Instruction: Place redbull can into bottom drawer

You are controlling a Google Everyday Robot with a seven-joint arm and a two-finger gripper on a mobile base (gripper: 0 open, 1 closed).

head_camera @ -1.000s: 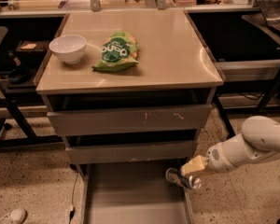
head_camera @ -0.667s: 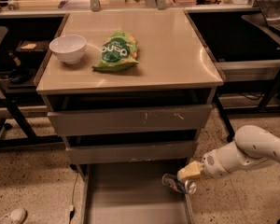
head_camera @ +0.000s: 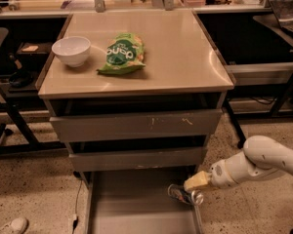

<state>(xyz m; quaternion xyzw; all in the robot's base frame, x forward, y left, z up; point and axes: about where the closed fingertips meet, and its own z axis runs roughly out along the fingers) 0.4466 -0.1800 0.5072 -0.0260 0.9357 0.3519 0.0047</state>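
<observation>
The bottom drawer (head_camera: 136, 208) is pulled out at the foot of the cabinet, a wide shallow grey tray. The redbull can (head_camera: 184, 195) lies tilted over the drawer's right side, silver with dark patches, just above the floor by the right wall. My gripper (head_camera: 190, 189) reaches in from the right on a white arm (head_camera: 263, 162) and is shut on the can at its right end.
A green snack bag (head_camera: 123, 53) and a white bowl (head_camera: 72, 50) sit on the cabinet top. Two upper grey drawers (head_camera: 136, 126) are closed above the open one. A table leg (head_camera: 234, 126) stands to the right, speckled floor around.
The arm has moved left and lower, carrying the can further over the bottom drawer's right side.
</observation>
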